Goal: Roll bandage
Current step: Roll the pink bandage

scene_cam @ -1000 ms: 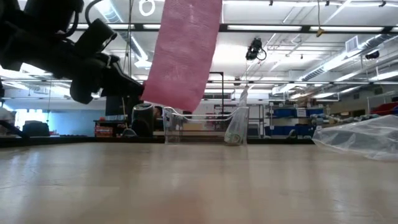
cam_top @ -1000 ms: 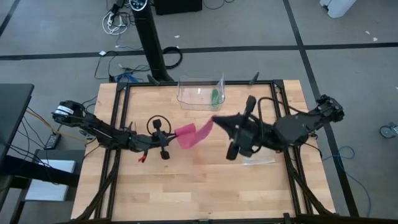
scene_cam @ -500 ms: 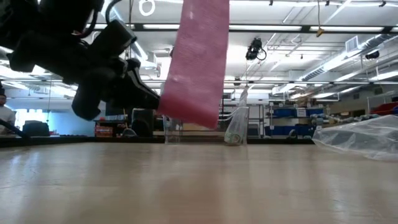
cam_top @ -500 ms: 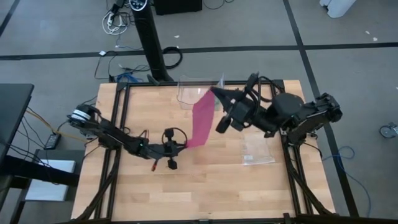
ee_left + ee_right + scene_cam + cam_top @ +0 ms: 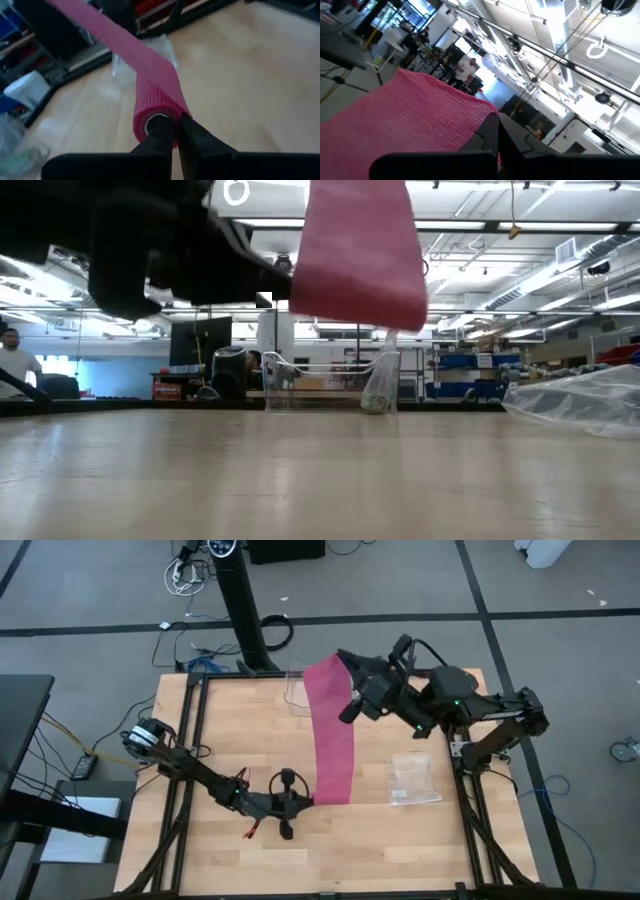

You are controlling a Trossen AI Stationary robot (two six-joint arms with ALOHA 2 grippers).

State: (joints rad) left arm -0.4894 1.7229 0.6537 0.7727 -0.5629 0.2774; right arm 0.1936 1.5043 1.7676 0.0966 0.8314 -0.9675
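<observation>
Pink fabric is seen from above as one long band: the bandage (image 5: 333, 736) is stretched between the two arms, its far end held by the right tool (image 5: 352, 692) near the clear bin (image 5: 296, 700) at the back of the bench (image 5: 420, 840), its near end held by the left tool (image 5: 297, 804) towards the front. A second ago the strip was short and slack between tools that were close together mid-bench; since then the right tool has been drawn back and up and the left tool brought forward, so the strip has been pulled out to far greater length. In the low view the bandage (image 5: 358, 255) is seen hanging clear of the bench, higher than it was, with the bin (image 5: 330, 385) behind it. In the left wrist view a small roll (image 5: 155, 112) is shown pinched in the closed fingers (image 5: 161, 135), the strip running off taut from it. In the right wrist view the other end (image 5: 420, 117) is clamped by the closed fingers (image 5: 489, 131). It is judged that tension has been set up for winding, and that most of the strip is not yet rolled.
</observation>
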